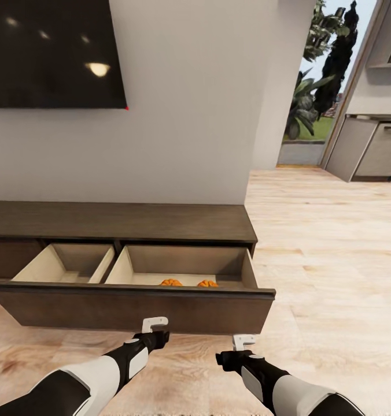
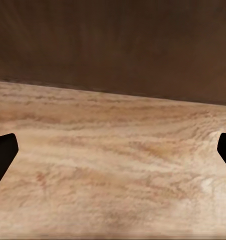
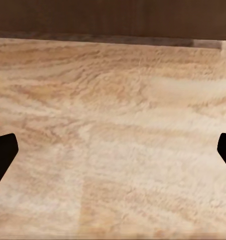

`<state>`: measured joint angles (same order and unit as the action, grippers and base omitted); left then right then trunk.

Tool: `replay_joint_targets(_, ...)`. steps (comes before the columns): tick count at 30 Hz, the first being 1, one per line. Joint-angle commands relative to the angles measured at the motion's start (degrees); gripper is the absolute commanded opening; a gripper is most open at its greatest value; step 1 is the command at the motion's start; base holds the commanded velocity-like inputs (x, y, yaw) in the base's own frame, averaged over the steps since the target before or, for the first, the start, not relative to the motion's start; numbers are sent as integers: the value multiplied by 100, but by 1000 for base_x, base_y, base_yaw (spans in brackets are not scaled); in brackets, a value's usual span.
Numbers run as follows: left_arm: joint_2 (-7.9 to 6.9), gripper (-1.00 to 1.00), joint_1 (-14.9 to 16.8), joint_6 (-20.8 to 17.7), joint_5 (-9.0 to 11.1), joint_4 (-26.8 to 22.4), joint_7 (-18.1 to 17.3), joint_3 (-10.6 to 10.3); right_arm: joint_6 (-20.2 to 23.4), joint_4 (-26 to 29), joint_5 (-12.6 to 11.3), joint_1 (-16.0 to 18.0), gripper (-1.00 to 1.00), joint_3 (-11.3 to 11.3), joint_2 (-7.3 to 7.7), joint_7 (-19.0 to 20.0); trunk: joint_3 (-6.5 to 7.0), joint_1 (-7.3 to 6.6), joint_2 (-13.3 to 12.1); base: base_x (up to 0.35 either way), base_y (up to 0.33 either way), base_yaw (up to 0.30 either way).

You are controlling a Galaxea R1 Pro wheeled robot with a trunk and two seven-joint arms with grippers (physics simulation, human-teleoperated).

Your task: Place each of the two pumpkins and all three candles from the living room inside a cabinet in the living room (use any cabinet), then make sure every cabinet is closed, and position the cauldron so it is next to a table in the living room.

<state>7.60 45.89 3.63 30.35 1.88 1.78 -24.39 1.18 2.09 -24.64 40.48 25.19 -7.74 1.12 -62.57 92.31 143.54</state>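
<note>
The long dark-brown cabinet stands against the wall with its wide drawer pulled out. Two orange pumpkins lie in the drawer's right compartment, mostly hidden behind the drawer front. My left gripper hangs just in front of the drawer front, its fingers spread wide in the left wrist view, open and empty. My right gripper is lower and to the right, over the wooden floor, also open and empty. Candles, cauldron and table are out of view.
A dark TV screen hangs on the wall above the cabinet. To the right, light wood floor runs toward a glass opening with plants and grey kitchen units.
</note>
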Motion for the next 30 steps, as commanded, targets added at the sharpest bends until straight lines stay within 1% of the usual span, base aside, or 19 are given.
replay_joint_targets(1,8,100,7,32,41,21,6,-49,13,0,-58,3,100,47,1,11,-28,1,4,0,0,0)
replay_joint_targets(11,14,100,7,33,41,23,8,-48,13,2,-58,3,100,55,10,11,-28,1,4,1,0,0)
replay_joint_targets(14,14,100,7,33,41,23,7,-48,14,2,-58,3,100,56,10,11,-28,1,4,105,0,0)
replay_joint_targets(30,14,100,7,33,41,23,6,-46,13,2,-58,3,100,56,10,11,-28,1,4,300,0,0)
